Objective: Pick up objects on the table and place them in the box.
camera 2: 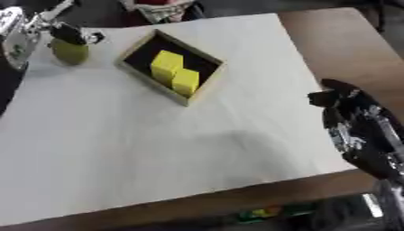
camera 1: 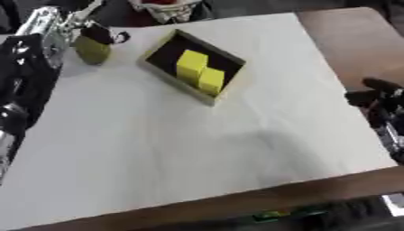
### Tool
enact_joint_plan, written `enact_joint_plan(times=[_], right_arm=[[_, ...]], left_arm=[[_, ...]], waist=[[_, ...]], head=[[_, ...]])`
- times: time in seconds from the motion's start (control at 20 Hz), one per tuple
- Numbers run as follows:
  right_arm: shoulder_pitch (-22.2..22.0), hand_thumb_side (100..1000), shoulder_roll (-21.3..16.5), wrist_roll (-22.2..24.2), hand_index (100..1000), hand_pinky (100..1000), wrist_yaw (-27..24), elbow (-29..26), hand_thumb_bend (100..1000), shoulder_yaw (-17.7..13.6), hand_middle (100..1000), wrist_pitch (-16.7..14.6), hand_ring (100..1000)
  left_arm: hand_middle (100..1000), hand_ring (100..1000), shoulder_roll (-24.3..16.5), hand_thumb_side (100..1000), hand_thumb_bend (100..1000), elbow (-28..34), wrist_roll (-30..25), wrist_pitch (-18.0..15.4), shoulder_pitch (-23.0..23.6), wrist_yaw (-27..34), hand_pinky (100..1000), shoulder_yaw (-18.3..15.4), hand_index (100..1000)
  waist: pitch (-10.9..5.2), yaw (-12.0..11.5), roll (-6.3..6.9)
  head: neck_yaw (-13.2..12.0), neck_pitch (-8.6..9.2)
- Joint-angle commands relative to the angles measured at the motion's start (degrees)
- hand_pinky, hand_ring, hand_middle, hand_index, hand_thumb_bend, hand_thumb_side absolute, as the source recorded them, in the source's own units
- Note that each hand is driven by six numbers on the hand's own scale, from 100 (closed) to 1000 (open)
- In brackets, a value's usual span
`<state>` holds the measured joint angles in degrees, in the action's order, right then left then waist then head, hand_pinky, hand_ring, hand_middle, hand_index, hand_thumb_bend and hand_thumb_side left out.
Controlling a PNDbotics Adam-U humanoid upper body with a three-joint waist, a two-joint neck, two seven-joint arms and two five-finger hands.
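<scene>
You see two bright yellow blocks (camera 1: 200, 71), a tan box (camera 1: 183, 80) with black floor, a round olive-yellow object (camera 1: 92, 50), white table cover (camera 1: 189, 149), brown tabletop (camera 1: 359, 40), black hands.

Two blocks (camera 1: 200, 71) sit in the box (camera 1: 230, 58); a round object (camera 1: 92, 50) lies left of it.

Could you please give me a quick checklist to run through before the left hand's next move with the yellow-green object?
1. Left hand on the yellow-green object: fingers sit at its top; closed grasp, cannot tell.
2. Object lifted off the white sheet: cannot tell.
3. Room in the box: ok, dark floor shows beside the two yellow blocks.
4. Path from object to box: ok, nothing lies between them.
5. Right hand out of the way: ok, at the sheet's right edge.
</scene>
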<state>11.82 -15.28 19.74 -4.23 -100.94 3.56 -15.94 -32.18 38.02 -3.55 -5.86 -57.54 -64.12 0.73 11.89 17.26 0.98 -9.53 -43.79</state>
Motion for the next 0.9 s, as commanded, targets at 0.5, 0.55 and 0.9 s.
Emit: enact_joint_plan(times=[0.5,0.55,0.9], right_arm=[[0.5,470,-0.7,0.0,880,853,-0.1,-0.5,100,-0.4,636,-0.2,816],[0.5,470,-0.7,0.0,880,853,-0.1,-0.4,100,-0.4,636,-0.2,816],[0.4,470,-0.6,0.0,881,853,0.0,-0.4,100,-0.5,636,-0.2,816]], left_arm=[[768,705,-1.1,216,382,-8.7,8.4,6.0,0.0,-1.8,741,-2.7,908],[768,705,-1.0,216,382,-9.2,8.2,6.0,0.1,-1.8,741,-2.7,908],[503,516,-1.1,157,100,-8.5,8.3,4.3,0.0,-0.6,629,-2.9,709]], waist=[[-0.49,0.4,0.02],[-0.49,0.4,0.02],[-0.58,0.4,-0.06]], head=[[0.1,0.37],[0.1,0.36],[0.2,0.20]])
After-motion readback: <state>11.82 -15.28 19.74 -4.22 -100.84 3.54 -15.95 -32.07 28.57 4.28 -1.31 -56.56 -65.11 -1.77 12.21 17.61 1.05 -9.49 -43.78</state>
